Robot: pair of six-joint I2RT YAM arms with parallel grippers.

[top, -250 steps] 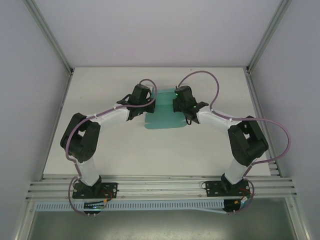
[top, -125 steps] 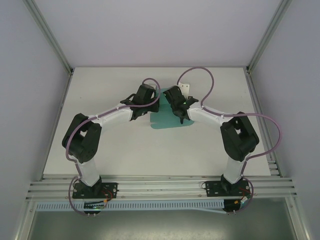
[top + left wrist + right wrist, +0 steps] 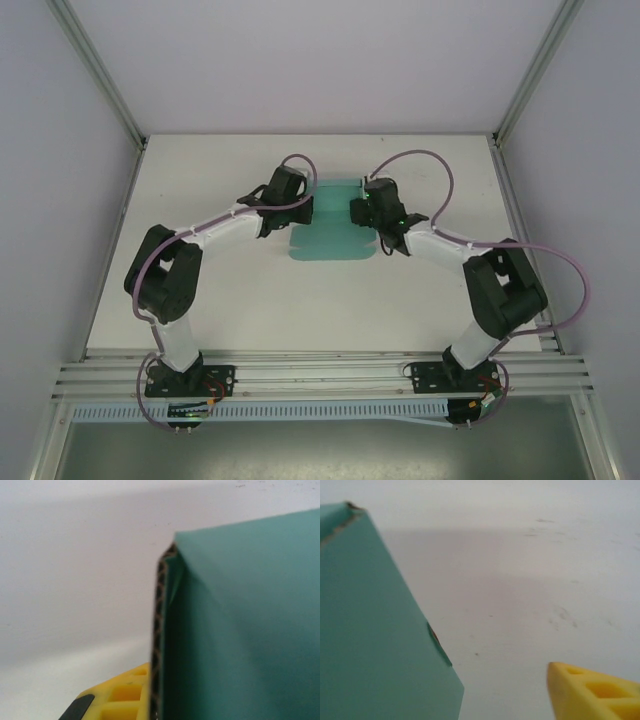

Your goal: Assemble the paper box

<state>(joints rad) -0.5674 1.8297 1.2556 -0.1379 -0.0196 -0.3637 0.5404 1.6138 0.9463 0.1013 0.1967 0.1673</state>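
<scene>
Likely very light and easy to shove about: treat the box (image 3: 335, 238) as thin card, apt to slide on the table (image 3: 220, 300) at a nudge. Judged stiff across each panel, going by the fluted core at the cut edge in the left wrist view, yet weak along the creases and quick to dent or kink under a hard pinch. Probably smooth enough to slip from a light grip. Best taken at a flap's free edge, close to a crease, with one hand pinning a panel and the other folding — never by a corner alone.

Find it between the two hands: just right of the left hand (image 3: 303, 206), just left of the right hand (image 3: 358, 211). Plain teal-green all over, no print. Mostly an open sheet, seen from above: a broad flap with rounded corners lying flat on the side nearer the arm bases, and paler strips between the hands, seemingly stood up — hard to tell how far folded.

Left hand: closed right down, apparently on a raised flap, with the card's edge standing against its yellow finger (image 3: 120, 702). Right hand: spread, with one yellow finger (image 3: 592, 695) well off to the side, apart from the card on its left, gripping nothing visible.
</scene>
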